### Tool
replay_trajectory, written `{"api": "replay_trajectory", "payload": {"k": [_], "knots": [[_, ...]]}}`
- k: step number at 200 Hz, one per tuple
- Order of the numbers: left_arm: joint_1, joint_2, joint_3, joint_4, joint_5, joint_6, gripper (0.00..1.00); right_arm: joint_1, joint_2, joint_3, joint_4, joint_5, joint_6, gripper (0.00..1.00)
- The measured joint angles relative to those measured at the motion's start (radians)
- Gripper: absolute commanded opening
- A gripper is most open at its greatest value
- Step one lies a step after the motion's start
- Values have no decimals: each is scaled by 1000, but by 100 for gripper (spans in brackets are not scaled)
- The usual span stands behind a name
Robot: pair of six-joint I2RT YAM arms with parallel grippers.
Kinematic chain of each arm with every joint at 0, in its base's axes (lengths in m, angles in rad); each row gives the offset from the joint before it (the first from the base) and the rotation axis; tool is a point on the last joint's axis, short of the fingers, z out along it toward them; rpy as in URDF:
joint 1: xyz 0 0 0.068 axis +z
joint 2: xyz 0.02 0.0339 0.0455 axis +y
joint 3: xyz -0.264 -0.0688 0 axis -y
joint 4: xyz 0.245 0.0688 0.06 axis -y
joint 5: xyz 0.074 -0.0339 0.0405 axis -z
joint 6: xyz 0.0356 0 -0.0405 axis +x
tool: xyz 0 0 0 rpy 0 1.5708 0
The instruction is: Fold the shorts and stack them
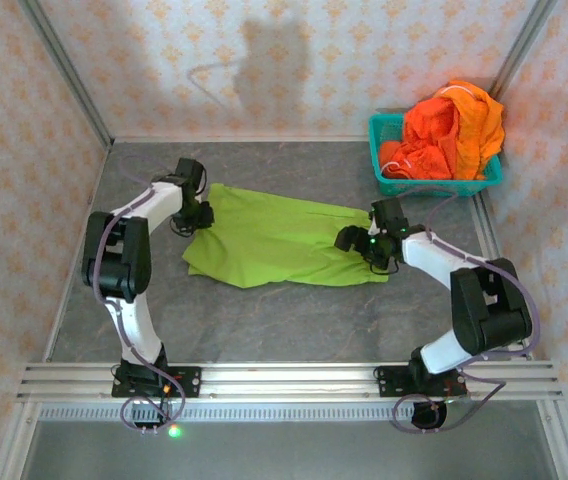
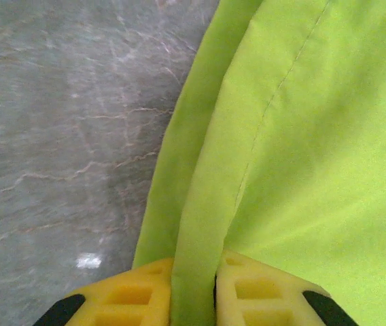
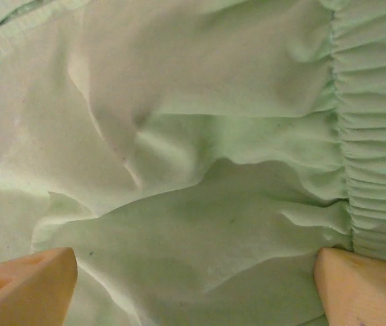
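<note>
The left end effector (image 2: 193,288) pinches the shorts' (image 1: 274,240) left edge for folding, while the right end effector (image 3: 193,278) hangs wide open over the waistband (image 3: 370,136).

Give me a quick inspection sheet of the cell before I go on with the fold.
surface: grey marbled table.
job's things: green shorts spread out mid-table, a little wrinkled; orange shorts heaped in the basket at the far right.
clutter: nothing seen.
grippers: left end effector shut on an edge fold of the green shorts; right end effector open over their gathered waistband.
cables: cables loop along both arms.
surroundings: patterned walls on three sides; rail at the near edge.
</note>
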Motion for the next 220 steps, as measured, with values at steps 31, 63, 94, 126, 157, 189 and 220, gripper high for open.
{"api": "replay_trajectory", "payload": {"k": [31,63,94,126,157,189,220], "knots": [[15,-58,-38,-2,-21,-5,23,0,10,-1,20,0,0,91],[56,-72,-99,-2,-26,-15,34,0,12,-4,35,0,-1,91],[72,-114,-142,-6,-26,-18,57,0,12,-4,37,-2,0,91],[69,-295,-235,33,28,-65,93,-6,-10,-5,35,-23,4,94],[18,-486,-274,99,132,-110,100,-6,-82,3,27,-47,19,99],[-38,-505,-337,243,247,-171,100,-6,-70,105,19,-74,23,99],[-72,-420,-460,369,302,-242,100,-6,20,199,26,-73,31,99]]}}
